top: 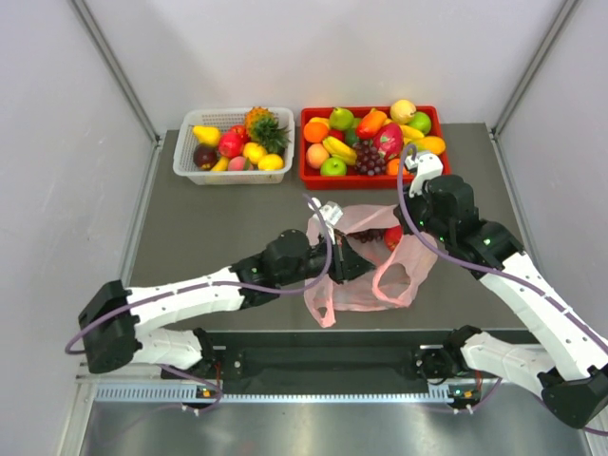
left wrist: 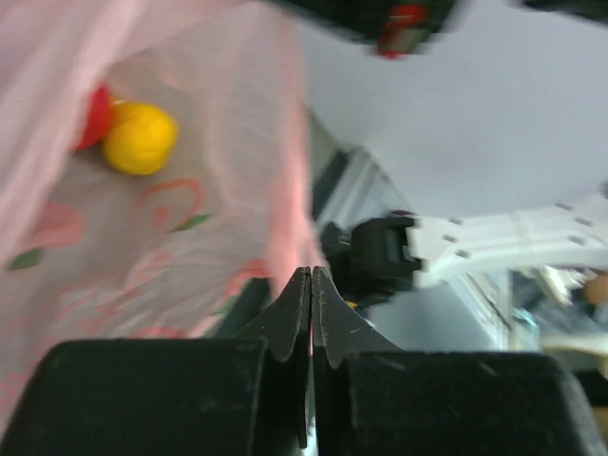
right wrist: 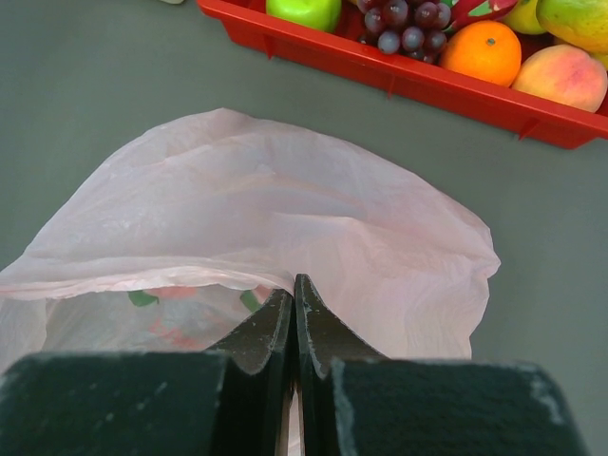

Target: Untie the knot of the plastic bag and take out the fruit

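Observation:
The pink plastic bag (top: 366, 285) lies at the table's middle, its mouth held apart and its two handle loops hanging toward the near edge. No knot shows. Inside it are fruit: a dark grape bunch (top: 366, 236) and a red fruit (top: 392, 236). The left wrist view shows a yellow fruit (left wrist: 140, 138) and a red one (left wrist: 93, 116) through the plastic. My left gripper (top: 350, 258) (left wrist: 312, 271) is shut over the bag's open mouth. My right gripper (top: 415, 228) (right wrist: 293, 280) is shut on the bag's rim (right wrist: 266, 228) at the right.
A white basket (top: 180, 157) of fruit stands at the back left. A red tray (top: 380, 180) of fruit stands at the back right, just beyond the bag, and shows in the right wrist view (right wrist: 380, 71). Grey walls close both sides.

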Robot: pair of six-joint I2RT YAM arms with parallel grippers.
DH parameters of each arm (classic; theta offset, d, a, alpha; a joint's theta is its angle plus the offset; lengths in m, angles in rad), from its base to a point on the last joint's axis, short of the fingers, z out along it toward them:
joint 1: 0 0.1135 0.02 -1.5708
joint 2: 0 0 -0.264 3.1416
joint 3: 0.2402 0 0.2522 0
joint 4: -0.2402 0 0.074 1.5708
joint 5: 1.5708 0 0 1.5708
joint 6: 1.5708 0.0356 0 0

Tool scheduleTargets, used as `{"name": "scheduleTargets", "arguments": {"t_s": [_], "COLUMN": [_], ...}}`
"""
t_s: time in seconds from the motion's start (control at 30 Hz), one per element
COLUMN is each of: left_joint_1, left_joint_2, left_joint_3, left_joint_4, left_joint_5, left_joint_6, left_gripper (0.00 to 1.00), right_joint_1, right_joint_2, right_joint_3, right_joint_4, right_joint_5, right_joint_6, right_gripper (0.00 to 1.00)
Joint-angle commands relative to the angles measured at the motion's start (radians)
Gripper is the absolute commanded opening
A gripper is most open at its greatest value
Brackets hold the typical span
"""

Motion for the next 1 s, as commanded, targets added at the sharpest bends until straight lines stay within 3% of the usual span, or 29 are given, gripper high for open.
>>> {"name": "scheduleTargets", "arguments": {"t_s": [0.0,0.17,0.23,0.5,0.6,0.97], "left_joint_1": [-0.016,-0.021,-0.021,-0.018,0.019,0.120], "left_joint_2": [0.033,0.157,0.229,0.429,0.486,0.630], "left_joint_3": [0.023,0.054,0.078,0.120,0.110,0.075], "left_joint_4": [0.016,-0.007,-0.013,0.062,0.137,0.352], "left_joint_5": [-0.253,-0.405,-0.467,-0.631,-0.640,-0.557], "left_joint_6": [0.068,0.108,0.108,0.010,-0.054,-0.266], "left_gripper": [0.00,0.00,0.09,0.21,0.25,0.57], "right_joint_1": [-0.009,-0.009,-0.009,-0.009,-0.011,-0.006], "right_joint_2": [-0.008,-0.011,-0.010,-0.007,-0.005,-0.011], "right_joint_3": [0.061,0.057,0.055,0.049,0.041,0.009], "right_joint_4": [0.002,0.002,0.004,0.012,0.016,0.042], "right_joint_5": [-0.006,-0.003,-0.005,-0.022,-0.037,-0.072], "right_joint_6": [0.006,-0.002,-0.002,0.002,0.004,0.015], "right_gripper": [0.00,0.00,0.00,0.00,0.00,0.00]}}
